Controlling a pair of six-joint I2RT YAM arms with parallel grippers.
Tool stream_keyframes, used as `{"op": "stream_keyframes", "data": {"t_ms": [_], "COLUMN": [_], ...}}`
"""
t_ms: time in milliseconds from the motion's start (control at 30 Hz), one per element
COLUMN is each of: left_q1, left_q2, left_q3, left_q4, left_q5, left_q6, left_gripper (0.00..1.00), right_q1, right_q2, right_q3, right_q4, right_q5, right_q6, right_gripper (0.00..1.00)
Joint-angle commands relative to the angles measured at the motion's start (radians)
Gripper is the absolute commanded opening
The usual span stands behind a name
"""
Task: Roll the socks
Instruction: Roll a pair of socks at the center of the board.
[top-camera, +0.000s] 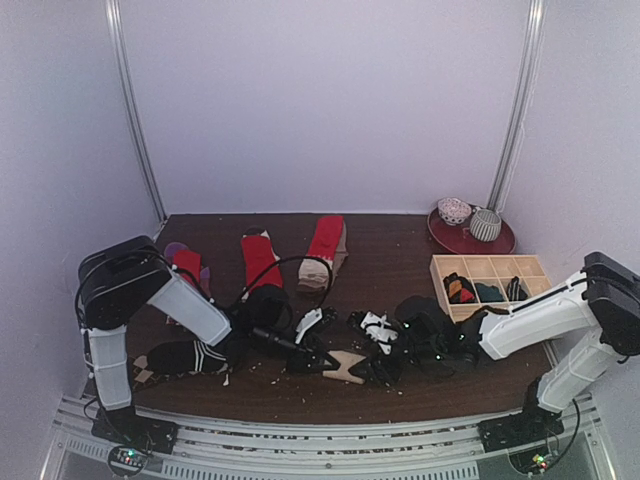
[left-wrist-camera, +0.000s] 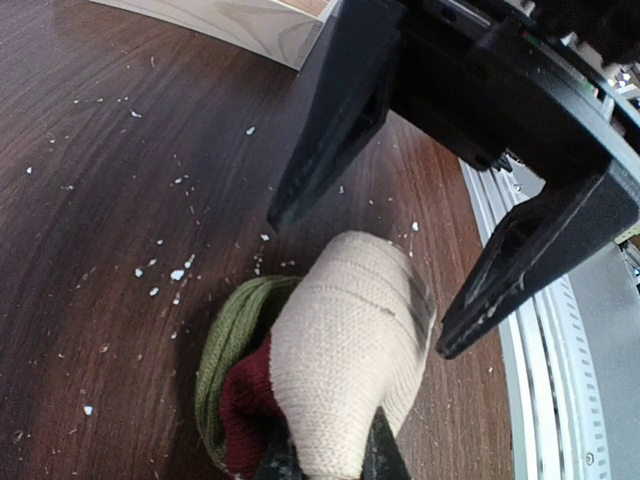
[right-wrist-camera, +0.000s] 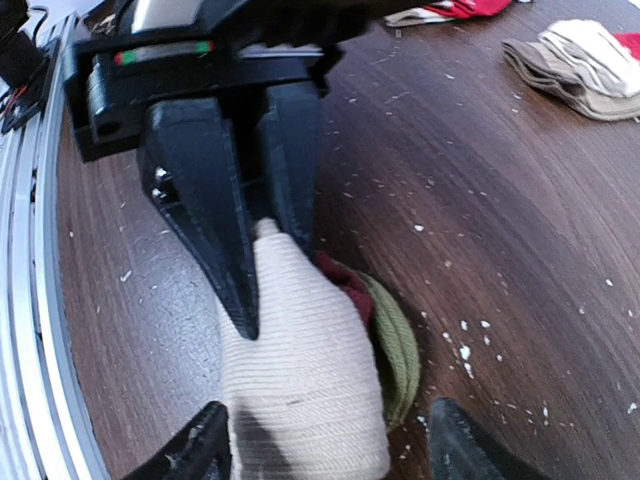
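A rolled beige sock (left-wrist-camera: 345, 350) with dark red and green bands lies on the brown table near the front edge, small in the top view (top-camera: 346, 366). My left gripper (left-wrist-camera: 330, 452) is shut on the roll's beige end. In the right wrist view its dark fingers (right-wrist-camera: 215, 220) pinch the narrow tip of the sock (right-wrist-camera: 300, 370). My right gripper (right-wrist-camera: 325, 455) stands open, its fingers either side of the roll without touching it. A black sock with white stripes (top-camera: 187, 356) lies at the front left. Red socks (top-camera: 259, 259) with beige cuffs lie further back.
A pale wooden compartment tray (top-camera: 489, 266) holding rolled socks stands at the right. Behind it is a red plate (top-camera: 446, 236) with two round objects. White crumbs dot the tabletop. The metal rail of the table's near edge (left-wrist-camera: 540, 380) runs close beside the roll.
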Motion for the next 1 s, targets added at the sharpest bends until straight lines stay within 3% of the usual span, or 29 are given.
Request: {"op": "stream_keyframes", "data": {"t_ms": [0,200,267,300,333,367,400,733,967], "left_q1": [-0.023,-0.022,-0.023,-0.022,-0.023,-0.022,-0.022,-0.022,-0.015], "left_q2": [0.116,0.110,0.086,0.058,0.033,0.010,-0.018,-0.235,-0.151], "left_q3": [-0.070,-0.062,-0.061,-0.061,-0.058,-0.051,-0.041,-0.085,-0.089], "left_q4": [-0.386,-0.381,-0.365,-0.355,-0.344,-0.337,-0.330,-0.024,0.116], "left_q5": [-0.083,-0.091,-0.124,-0.142,-0.153,-0.165,-0.171,-0.264,-0.081], "left_q6": [-0.006,-0.001,0.006,0.017,0.032,0.048,0.069,0.316,0.388], "left_gripper": [0.00,0.00,0.09,0.17,0.40,0.80,0.96,0.98,0.98], "right_q1": [0.018,0.017,0.016,0.010,0.000,-0.010,-0.016,-0.105,-0.157], "right_q2": [0.037,0.110,0.138,0.148,0.157,0.166,0.173,0.258,0.315], "right_q3": [0.007,0.004,0.003,0.001,0.002,0.003,0.006,0.075,0.105], "right_q4": [0.044,0.048,0.033,0.028,0.025,0.016,0.001,-0.244,-0.356], "right_q5": [-0.040,-0.140,-0.162,-0.181,-0.205,-0.226,-0.243,-0.418,-0.502], "right_q6": [0.034,0.096,0.127,0.145,0.169,0.185,0.197,0.235,0.194], "right_gripper": [0.59,0.35,0.31,0.28,0.27,0.27,0.27,0.27,0.27]}}
